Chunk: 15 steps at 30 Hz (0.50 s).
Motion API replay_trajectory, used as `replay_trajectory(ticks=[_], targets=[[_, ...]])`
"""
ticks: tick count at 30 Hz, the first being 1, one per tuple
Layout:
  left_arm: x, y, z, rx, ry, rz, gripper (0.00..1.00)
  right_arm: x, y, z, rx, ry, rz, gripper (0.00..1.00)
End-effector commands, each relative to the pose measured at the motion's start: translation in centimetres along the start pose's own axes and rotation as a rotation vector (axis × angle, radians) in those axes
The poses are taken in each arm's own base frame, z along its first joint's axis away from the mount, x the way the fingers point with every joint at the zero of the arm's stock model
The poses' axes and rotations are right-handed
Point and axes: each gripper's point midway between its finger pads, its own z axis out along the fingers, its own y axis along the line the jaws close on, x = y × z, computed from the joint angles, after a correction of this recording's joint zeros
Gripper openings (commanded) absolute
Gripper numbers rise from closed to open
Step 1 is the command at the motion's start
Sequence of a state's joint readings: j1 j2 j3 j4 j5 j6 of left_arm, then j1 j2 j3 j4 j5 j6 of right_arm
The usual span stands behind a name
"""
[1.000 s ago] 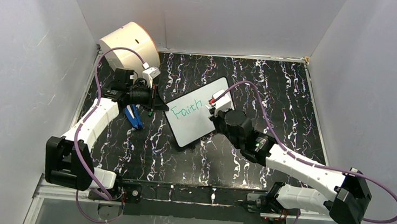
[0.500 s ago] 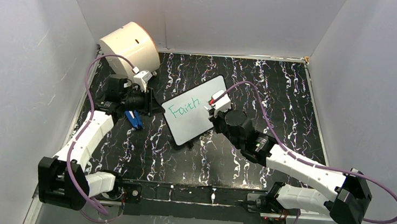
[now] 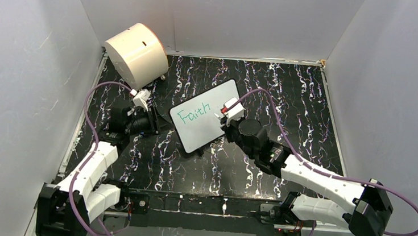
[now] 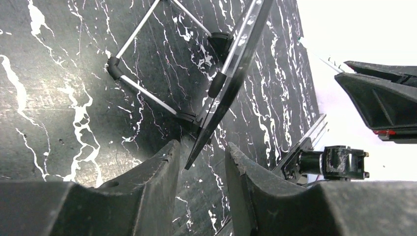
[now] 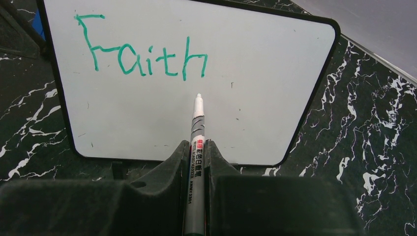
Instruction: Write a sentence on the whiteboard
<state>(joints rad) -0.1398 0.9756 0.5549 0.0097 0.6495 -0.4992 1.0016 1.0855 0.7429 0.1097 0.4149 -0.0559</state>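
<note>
Centrally, the whiteboard (image 3: 205, 133) stands propped at a slant on the black marbled table (image 3: 288, 96). The sentence (image 3: 190, 116) is one green word, "Faith", across its upper part. At the whiteboard's right, the right gripper (image 5: 196, 150) is clamped on a marker (image 5: 197, 123), tip just below the word. At its left edge, the left gripper (image 4: 199, 153) is partly open, gripping nothing, the board's corner between its fingers.
</note>
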Motion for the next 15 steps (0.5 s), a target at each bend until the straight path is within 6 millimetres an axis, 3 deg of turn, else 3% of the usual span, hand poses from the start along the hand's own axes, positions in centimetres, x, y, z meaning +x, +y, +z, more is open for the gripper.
replay_trajectory(ticks=[1,7,15], targets=[[-1.3,-1.1,0.4,0.068,-0.113,-0.039,0.37,-2.9,-0.4,-0.3,0.007,-0.117,0.044,0.00],[-0.4,-0.5,1.0,0.092,-0.142,-0.058,0.37,-2.8,-0.3,-0.3,0.006,-0.139,0.050,0.00],[0.8,-1.3,2.2,0.151,-0.156,-0.050,0.37,-2.3,-0.2,0.0,0.006,-0.144,0.043,0.00]])
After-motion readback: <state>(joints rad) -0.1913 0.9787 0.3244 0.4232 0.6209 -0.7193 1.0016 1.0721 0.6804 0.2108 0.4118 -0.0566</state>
